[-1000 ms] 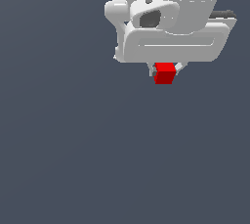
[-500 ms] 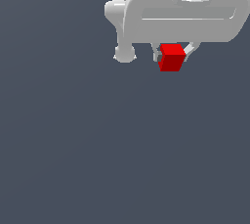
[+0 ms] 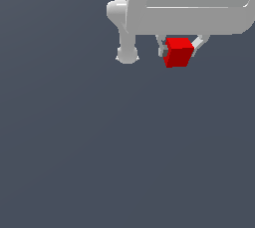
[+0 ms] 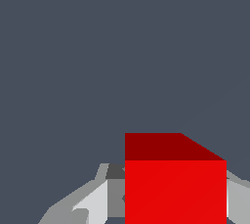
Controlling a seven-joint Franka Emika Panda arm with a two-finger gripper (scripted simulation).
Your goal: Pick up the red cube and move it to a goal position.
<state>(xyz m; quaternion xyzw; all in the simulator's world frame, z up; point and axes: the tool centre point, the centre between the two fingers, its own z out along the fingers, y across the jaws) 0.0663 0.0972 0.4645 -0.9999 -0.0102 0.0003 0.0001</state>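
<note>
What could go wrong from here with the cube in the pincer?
1. Slip: the red cube sits at the very tips of the pincer, its lower part hanging below the fingers. A jerk in transit might shake it loose.
2. Twist: in the wrist view the red cube looks off-centre between the fingers, so it could rotate in the grip.
3. No goal marker shows in either view, so placement cannot be checked visually.

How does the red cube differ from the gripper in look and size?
Colour: the red cube is bright red; the gripper is white with grey fingers.
Size: the cube is much narrower than the gripper's wide body.
Pose: the cube sits clamped between the fingers under that body.
Both look plain and matte.
</note>
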